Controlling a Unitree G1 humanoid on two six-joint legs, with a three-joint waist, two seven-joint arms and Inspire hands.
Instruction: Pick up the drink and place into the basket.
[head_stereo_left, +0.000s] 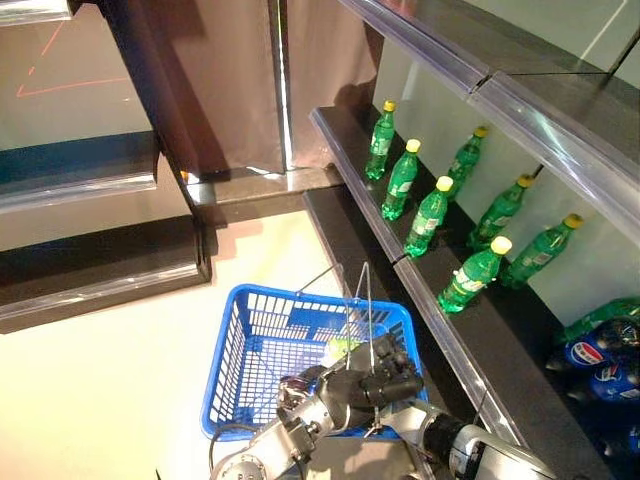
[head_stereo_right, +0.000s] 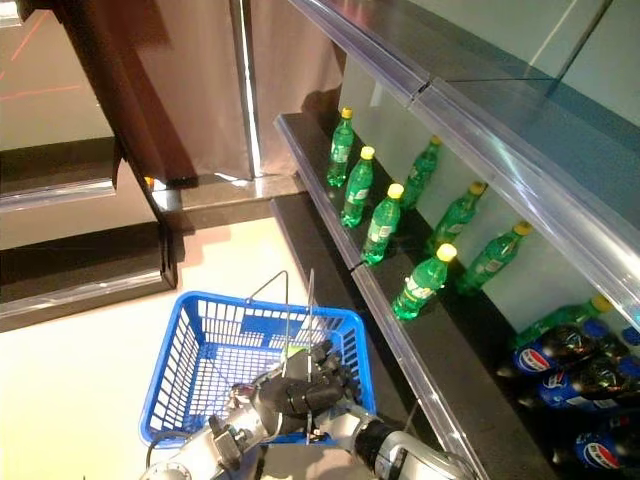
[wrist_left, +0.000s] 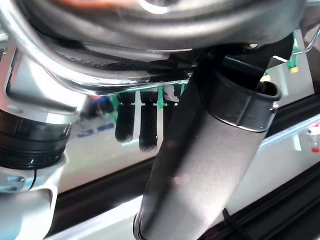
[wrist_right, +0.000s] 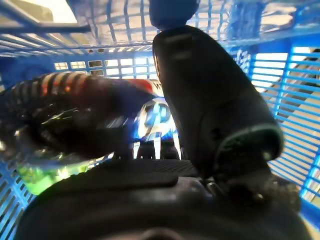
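Beside dark shelf (head_stereo_left: 420, 290), blue basket (head_stereo_left: 240, 350) on cream floor (head_stereo_left: 100, 390); handles possibly raised.

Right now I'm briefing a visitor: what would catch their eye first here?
The blue basket on the pale floor, with both hands over its near edge; the right hand holds a dark cola bottle inside it. Then the green bottles lined up on the dark shelf to the right.

Warm indoor light, floor glare, blurred wrist close-ups.

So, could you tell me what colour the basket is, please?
Blue; the basket shows best in the left eye view.
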